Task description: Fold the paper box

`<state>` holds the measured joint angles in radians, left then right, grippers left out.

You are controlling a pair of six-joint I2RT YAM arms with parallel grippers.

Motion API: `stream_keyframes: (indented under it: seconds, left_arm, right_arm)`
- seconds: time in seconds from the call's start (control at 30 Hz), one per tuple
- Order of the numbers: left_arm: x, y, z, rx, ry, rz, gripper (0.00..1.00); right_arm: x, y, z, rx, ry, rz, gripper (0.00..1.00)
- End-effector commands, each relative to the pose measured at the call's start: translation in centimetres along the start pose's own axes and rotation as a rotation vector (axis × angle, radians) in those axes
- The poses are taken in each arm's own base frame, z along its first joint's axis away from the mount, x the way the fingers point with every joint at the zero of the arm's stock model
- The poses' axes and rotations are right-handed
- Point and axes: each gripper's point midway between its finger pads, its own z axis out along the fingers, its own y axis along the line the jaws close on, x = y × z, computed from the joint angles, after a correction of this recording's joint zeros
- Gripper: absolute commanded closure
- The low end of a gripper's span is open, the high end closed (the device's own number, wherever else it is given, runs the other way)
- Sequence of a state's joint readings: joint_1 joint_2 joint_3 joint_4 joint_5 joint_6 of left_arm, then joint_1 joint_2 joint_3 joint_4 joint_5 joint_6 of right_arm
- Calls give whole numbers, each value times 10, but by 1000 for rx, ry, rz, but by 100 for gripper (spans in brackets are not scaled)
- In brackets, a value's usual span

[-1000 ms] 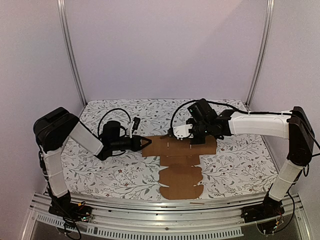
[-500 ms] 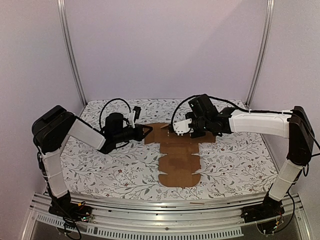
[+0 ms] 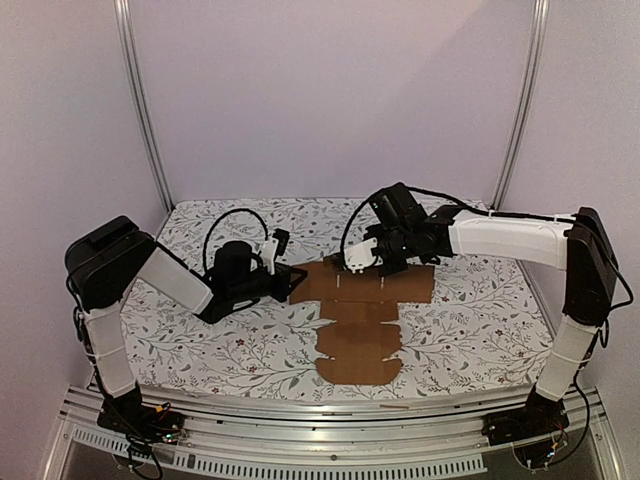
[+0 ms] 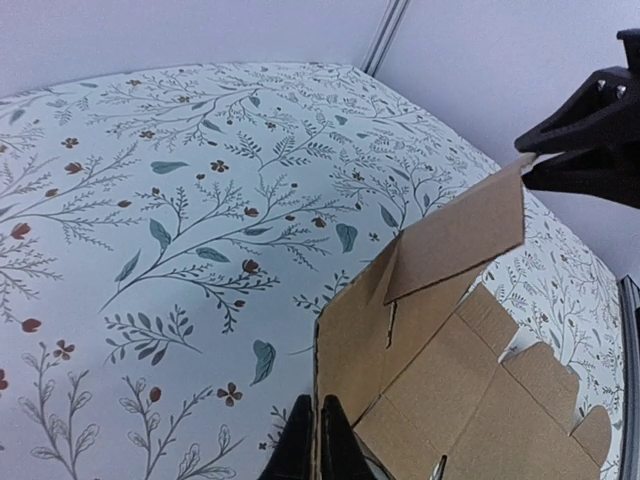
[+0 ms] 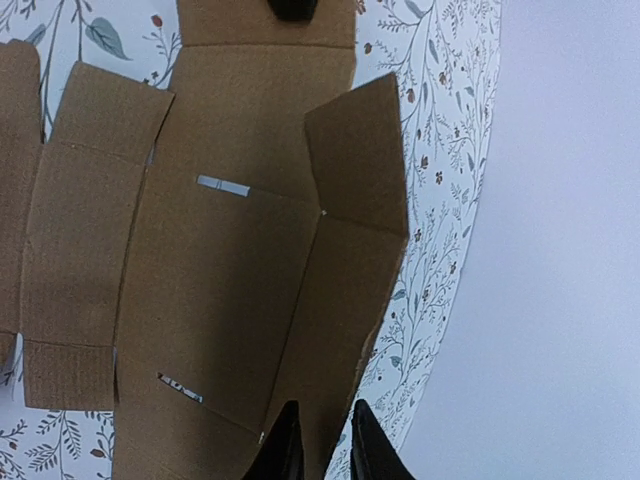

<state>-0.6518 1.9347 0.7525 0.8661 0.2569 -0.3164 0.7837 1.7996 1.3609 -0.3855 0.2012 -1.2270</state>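
A floral cloth (image 3: 200,340) covers the table, with lilac walls (image 3: 330,100) behind it. The box (image 3: 362,330) lies as a flat sheet at centre frame. The left gripper (image 3: 297,281) comes in low from the left and is clamped on the sheet's left edge. The right gripper (image 3: 352,264) reaches from the right to the upper edge, its fingers slightly apart astride a raised flap (image 5: 350,160), seemingly not squeezing it.

Obstacle: raised flap (image 4: 460,235) of the paper box (image 3: 360,325), between my left end effector (image 3: 297,282) and right end effector (image 3: 352,264). Free: worktop (image 3: 200,340) either side.
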Motion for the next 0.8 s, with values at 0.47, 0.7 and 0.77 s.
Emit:
stream_keyframes:
  seconds: [0.47,0.7,0.77]
  left_arm:
    - [-24,-7,-10,-9,-91,68,97]
    - [-28,-15,-17,5,-75,120,99]
    - [-29,-18,-19,11,-72,137,99]
  right_arm:
    - [-11,7,-3,-219,-74,158,81]
    - [-15,-37,-36,-141,-152,217,44]
    - [-6,-38,-25,-141,-121,204,42]
